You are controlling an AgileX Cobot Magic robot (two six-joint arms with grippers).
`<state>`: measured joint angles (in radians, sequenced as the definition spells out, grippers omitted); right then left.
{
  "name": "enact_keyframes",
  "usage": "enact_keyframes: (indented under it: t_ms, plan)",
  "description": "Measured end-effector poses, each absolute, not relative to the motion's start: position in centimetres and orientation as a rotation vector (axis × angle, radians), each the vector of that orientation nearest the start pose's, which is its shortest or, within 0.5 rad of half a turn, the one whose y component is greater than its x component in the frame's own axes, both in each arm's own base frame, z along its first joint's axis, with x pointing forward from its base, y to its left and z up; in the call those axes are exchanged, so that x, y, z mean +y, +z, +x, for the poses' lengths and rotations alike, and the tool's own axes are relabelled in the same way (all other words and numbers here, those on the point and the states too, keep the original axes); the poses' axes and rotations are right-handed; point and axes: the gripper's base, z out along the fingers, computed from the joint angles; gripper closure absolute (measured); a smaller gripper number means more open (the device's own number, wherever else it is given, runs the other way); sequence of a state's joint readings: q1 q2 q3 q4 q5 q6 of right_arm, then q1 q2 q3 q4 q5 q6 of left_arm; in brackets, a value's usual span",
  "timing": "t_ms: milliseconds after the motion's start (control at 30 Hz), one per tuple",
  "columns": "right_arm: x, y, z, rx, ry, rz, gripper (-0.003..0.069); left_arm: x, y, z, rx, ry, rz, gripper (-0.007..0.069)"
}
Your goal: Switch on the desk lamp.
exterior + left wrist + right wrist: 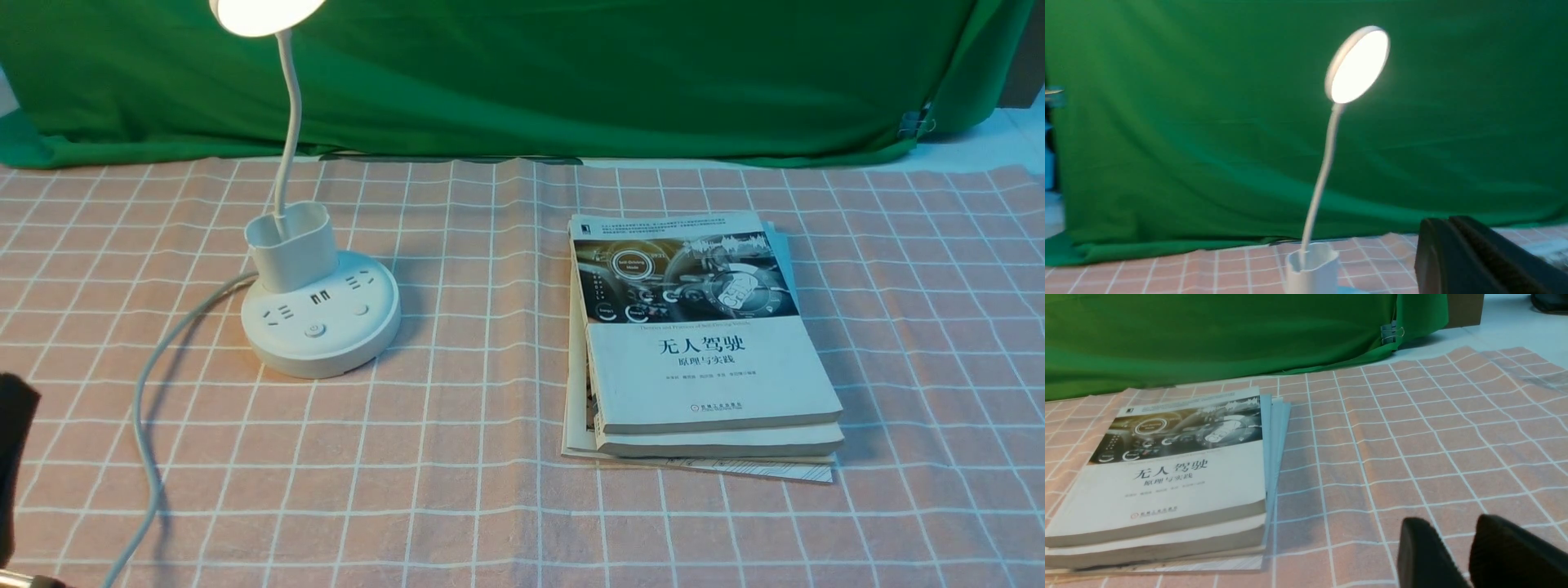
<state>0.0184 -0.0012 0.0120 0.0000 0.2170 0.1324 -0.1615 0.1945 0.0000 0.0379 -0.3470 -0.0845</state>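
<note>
Desk lamp (322,327) sat on the left half of the surface (457,490), puck base flat on the checked cloth and the head (261,12) lit, clipped by the top edge of the front view. The gooseneck (290,122) rose from the cup holder (292,245) at the back of the base. The round button (314,331) faced the near side with nothing over it. The cord (143,408) left the base on its left and curved to the near-left corner, the only thing crossing that floor area. A stack of books (702,351) lay right of centre, well apart from the base, with an open strip of cloth between them. The lower books stuck out past the top one along the near and right edges. Bare cloth ran along the whole near side and right of the stack. The far edge of the cloth met the green backdrop (571,73). Left hand (1447,222) was high at the left, near the lamp but not touching it, fingers together with no gap seen, gripping nothing. Right hand (1455,535) hovered over bare cloth right of the books, fingers parted by a narrow gap, empty.
</note>
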Motion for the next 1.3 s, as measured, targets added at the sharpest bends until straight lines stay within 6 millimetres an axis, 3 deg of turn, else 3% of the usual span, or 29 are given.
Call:
enact_keyframes:
  t_ms: [133, 400, 1300]
  plan:
    - [0.1, 18.9, 5.6, 1.71, 0.117, 0.101, 0.0418, -0.7, 22.3, 6.5, 1.399, -0.181, 0.005, 0.0603]
    - [0.1, 18.9, 5.6, 1.71, 0.117, 0.101, 0.0418, -0.8, 19.0, 5.5, 1.728, -0.249, -0.068, 0.0603]
    - [0.1, 18.9, 5.6, 1.71, 0.117, 0.101, 0.0418, -0.9, 18.9, 5.5, 1.739, -0.247, -0.06, 0.0603]
